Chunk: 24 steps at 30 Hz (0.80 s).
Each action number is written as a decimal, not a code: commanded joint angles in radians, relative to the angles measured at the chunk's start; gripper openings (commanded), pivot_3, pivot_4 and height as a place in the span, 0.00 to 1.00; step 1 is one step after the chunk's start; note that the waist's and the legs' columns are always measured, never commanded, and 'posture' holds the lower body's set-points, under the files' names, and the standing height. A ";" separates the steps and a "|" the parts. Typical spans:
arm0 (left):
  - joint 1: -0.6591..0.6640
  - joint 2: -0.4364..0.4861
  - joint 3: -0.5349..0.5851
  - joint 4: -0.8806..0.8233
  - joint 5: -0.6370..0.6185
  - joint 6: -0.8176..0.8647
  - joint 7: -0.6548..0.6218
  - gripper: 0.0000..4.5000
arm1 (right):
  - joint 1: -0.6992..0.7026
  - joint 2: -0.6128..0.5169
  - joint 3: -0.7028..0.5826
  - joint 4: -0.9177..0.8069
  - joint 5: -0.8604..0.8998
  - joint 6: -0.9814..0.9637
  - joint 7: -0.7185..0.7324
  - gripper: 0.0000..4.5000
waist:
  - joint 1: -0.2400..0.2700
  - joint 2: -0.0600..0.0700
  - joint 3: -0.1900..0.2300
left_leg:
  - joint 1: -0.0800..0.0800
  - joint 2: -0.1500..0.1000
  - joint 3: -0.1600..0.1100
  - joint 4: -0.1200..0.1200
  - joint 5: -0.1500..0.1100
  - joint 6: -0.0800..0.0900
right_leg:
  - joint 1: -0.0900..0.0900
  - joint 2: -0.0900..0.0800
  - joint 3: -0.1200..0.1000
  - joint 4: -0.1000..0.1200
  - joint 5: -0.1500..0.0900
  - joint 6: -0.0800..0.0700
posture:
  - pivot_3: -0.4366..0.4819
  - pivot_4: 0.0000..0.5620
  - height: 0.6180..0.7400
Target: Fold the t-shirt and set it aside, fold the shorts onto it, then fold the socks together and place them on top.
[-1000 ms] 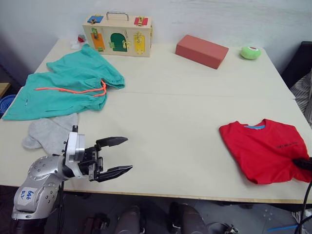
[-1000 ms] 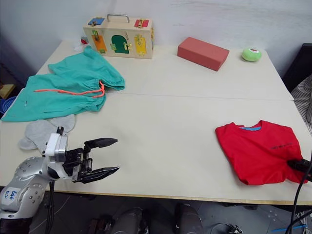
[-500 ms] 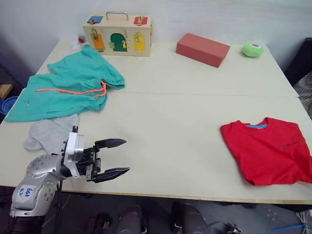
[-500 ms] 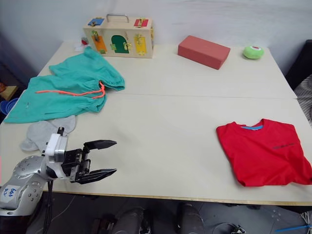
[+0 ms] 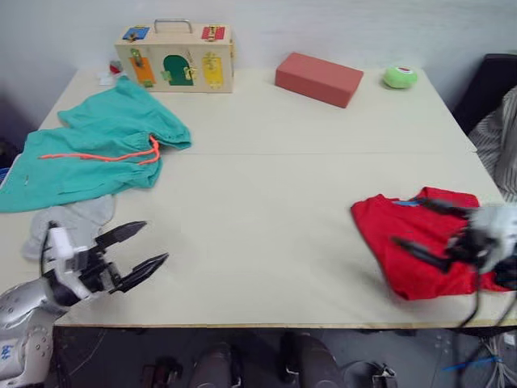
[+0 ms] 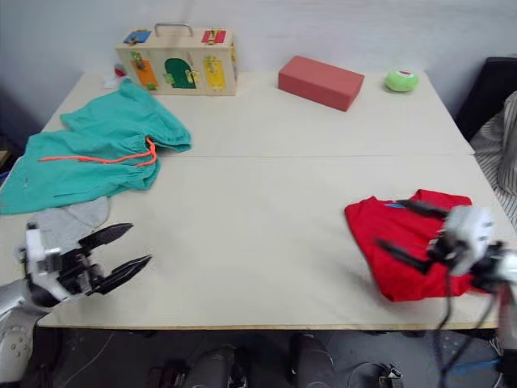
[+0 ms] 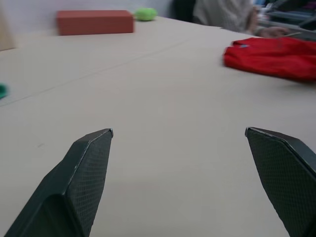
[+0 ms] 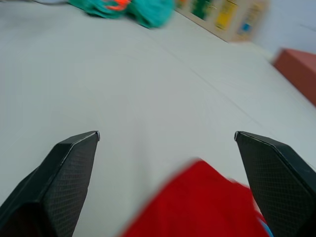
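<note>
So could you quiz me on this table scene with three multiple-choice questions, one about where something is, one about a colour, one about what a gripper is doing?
1. Where do the shorts lie?
A. on the robot's left side of the table
B. on top of the t-shirt
C. at the table's right edge

2. What colour is the shorts' drawstring?
A. blue
B. orange
C. white

3. How is the right gripper set?
A. shut on the socks
B. shut on the brick-shaped block
C. open, over the t-shirt

Answers:
1. A, the teal cloth is spread at the left, next to the grey socks.
2. B, an orange cord runs across the waistband.
3. C, its two black fingers are spread apart with red cloth below them.
</note>
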 commanded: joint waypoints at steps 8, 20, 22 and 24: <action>0.327 -0.173 0.394 0.082 -0.039 -0.007 0.284 1.00 | -0.035 0.147 0.199 0.059 -0.119 -0.238 -0.029 0.99 | 0.008 -0.004 0.000 | 0.001 -0.002 -0.001 0.003 -0.006 -0.001 | 0.002 -0.004 0.000 0.000 0.000 0.000 | 0.48 0.27 1.00; 0.210 -0.056 0.398 0.084 -0.082 0.177 0.490 1.00 | 0.071 0.159 0.214 -0.175 -0.030 -0.136 -0.141 0.99 | 0.026 -0.010 -0.002 | 0.001 -0.001 -0.006 0.002 -0.008 0.001 | 0.001 -0.004 -0.003 0.003 -0.002 -0.004 | 0.48 0.27 1.00; 0.145 0.025 0.332 0.032 -0.081 0.279 0.522 1.00 | 0.067 0.166 0.218 -0.229 -0.012 -0.096 -0.182 0.99 | 0.025 -0.010 -0.003 | 0.001 -0.001 -0.006 0.002 -0.007 0.000 | 0.001 -0.004 -0.003 0.004 -0.002 -0.005 | 0.48 0.27 1.00; 0.088 0.112 0.252 -0.012 -0.056 0.356 0.524 1.00 | 0.056 0.171 0.224 -0.260 -0.010 -0.071 -0.208 0.99 | 0.024 -0.010 -0.003 | 0.001 -0.001 -0.006 0.002 -0.007 -0.001 | 0.001 -0.004 -0.003 0.005 -0.002 -0.005 | 0.48 0.27 1.00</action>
